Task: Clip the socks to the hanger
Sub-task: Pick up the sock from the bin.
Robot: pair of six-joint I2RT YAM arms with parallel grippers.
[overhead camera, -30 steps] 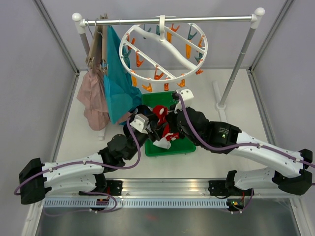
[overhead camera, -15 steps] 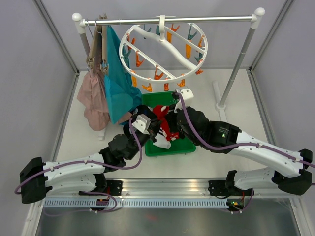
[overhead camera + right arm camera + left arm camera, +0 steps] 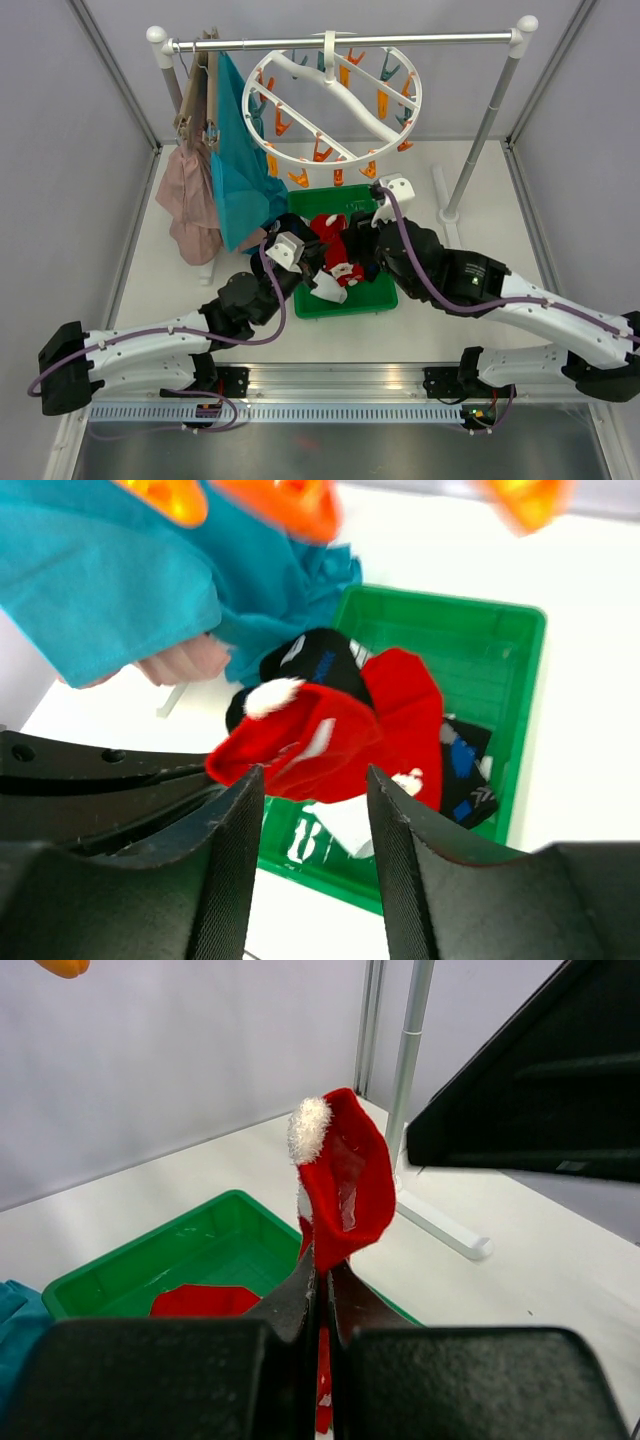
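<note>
White table (image 3: 170,280), grey walls (image 3: 50,150), green tray (image 3: 215,1235), left gripper (image 3: 320,1270) pinching red sock (image 3: 345,1190), right gripper (image 3: 315,777) parted, empty

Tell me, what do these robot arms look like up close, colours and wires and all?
Both the left arm and right arm have long white links joined by bulky black joints. A purple cable runs along each. The right arm's black section bears a small white mark. The fingers are black and wedge-shaped.
</note>
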